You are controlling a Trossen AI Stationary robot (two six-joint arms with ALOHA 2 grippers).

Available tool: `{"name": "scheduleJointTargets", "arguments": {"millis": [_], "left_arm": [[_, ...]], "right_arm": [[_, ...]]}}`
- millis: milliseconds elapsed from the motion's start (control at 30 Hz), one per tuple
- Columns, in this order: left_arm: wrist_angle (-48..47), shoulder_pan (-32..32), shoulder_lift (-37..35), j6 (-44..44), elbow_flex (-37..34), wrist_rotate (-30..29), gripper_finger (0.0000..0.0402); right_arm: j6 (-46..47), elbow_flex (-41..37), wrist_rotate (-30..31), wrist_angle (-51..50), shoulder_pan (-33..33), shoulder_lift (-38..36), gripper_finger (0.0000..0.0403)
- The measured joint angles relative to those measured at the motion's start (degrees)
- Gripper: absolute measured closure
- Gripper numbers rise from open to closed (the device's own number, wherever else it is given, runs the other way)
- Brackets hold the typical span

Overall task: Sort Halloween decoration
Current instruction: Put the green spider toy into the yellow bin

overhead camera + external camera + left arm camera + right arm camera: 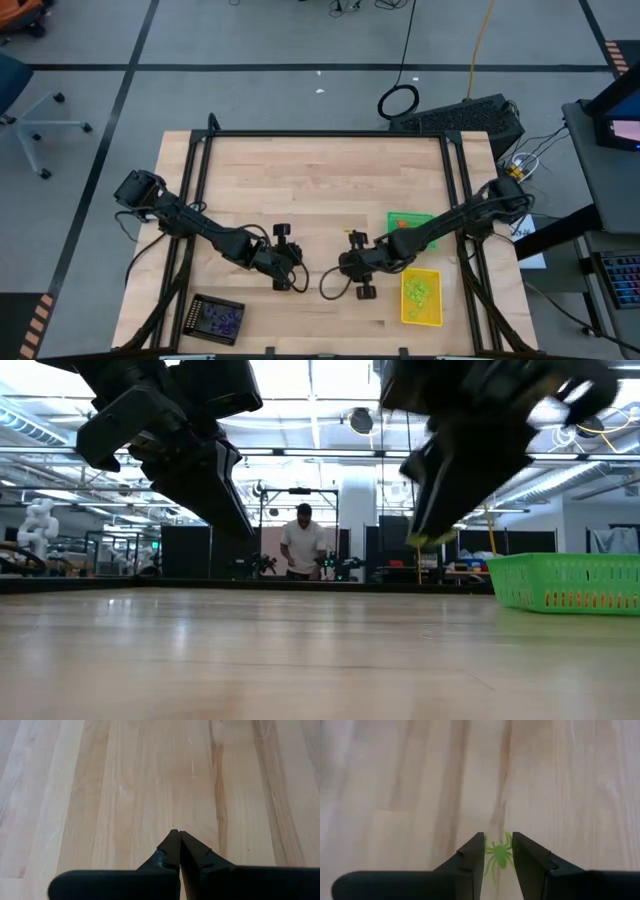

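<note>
My right gripper is shut on a lime-green plastic spider, one piece of the Halloween decoration. In the low view it hangs above the wooden table, with a speck of green at its tip. In the high view it is at the table's near middle, left of the yellow tray. My left gripper is shut on nothing, over bare wood just left of the right one. More lime-green trinkets lie in the yellow tray, and purple ones in the black tray. My right gripper pinches the spider's legs between its two fingers. The spider's legs spread out to the fingers' inner faces. The fingers slant down from the table's right side. The spider is lifted clear of the table.
A green tray stands right of centre, with the yellow tray just nearer than it. The black tray sits at the near left. A black frame rims the table. A person stands far behind the table.
</note>
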Motion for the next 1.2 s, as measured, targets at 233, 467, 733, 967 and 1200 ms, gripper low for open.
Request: {"name": "scheduleJointTargets", "arguments": {"millis": [233,467,733,967,1200], "left_arm": [[0.33,0.00,0.00,-0.11,0.00,0.00,0.0398],[2.62,0.00,0.00,-0.04,0.00,0.00,0.0398],[4.97,0.00,0.00,0.49,0.00,0.00,0.0398],[5.14,0.00,0.00,0.52,0.00,0.00,0.0398],[6.14,0.00,0.00,0.57,0.00,0.00,0.0398]], "right_arm": [[-0.09,-3.22,2.84,0.85,4.96,-8.63,0.0319],[-4.65,-13.87,6.40,15.40,8.87,-18.93,0.0319],[-16.39,-26.40,6.20,42.88,9.36,-25.78,0.0319],[-21.02,-29.64,6.16,54.97,9.32,-26.12,0.0319],[-19.48,-29.64,6.19,60.52,9.30,-26.15,0.0319]]}}
